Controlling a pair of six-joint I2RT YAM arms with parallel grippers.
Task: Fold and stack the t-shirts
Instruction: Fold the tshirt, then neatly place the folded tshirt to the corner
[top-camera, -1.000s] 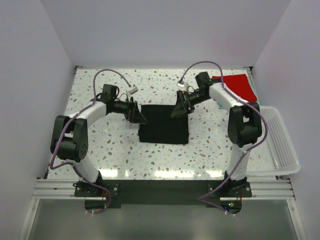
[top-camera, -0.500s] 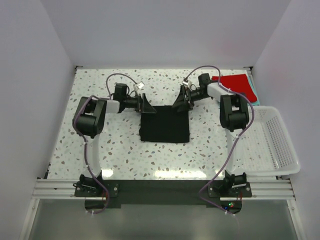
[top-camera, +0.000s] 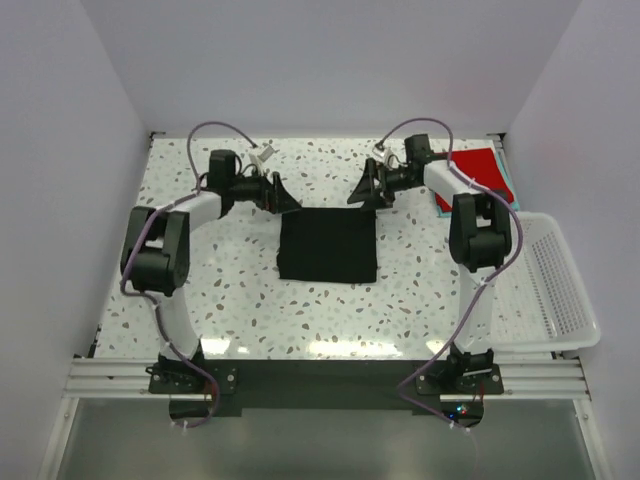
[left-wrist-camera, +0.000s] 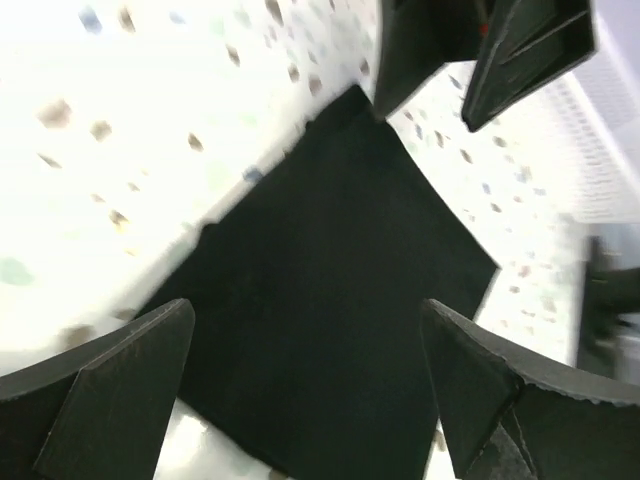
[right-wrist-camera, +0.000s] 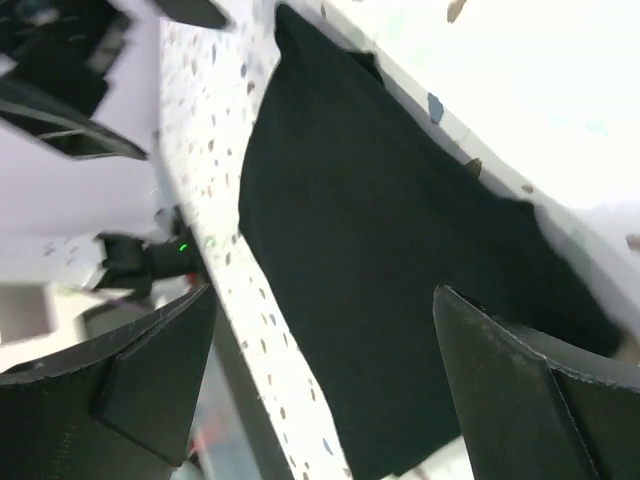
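Note:
The black t-shirt (top-camera: 328, 245) lies folded into a flat square in the middle of the table. It also shows in the left wrist view (left-wrist-camera: 320, 290) and in the right wrist view (right-wrist-camera: 400, 280). My left gripper (top-camera: 287, 200) is open and empty just beyond the shirt's far left corner. My right gripper (top-camera: 360, 192) is open and empty just beyond its far right corner. The red t-shirt (top-camera: 478, 172) lies folded at the back right on top of the teal t-shirt (top-camera: 511, 184), of which only an edge shows.
A white mesh basket (top-camera: 558, 290) sits at the right edge of the table. White walls close in the speckled table (top-camera: 200, 290) on the left, back and right. The arm cables loop above the far part of the table.
Both grippers have let go of the black shirt's far edge and pulled back beyond it. The shirt now lies flat as a folded square.

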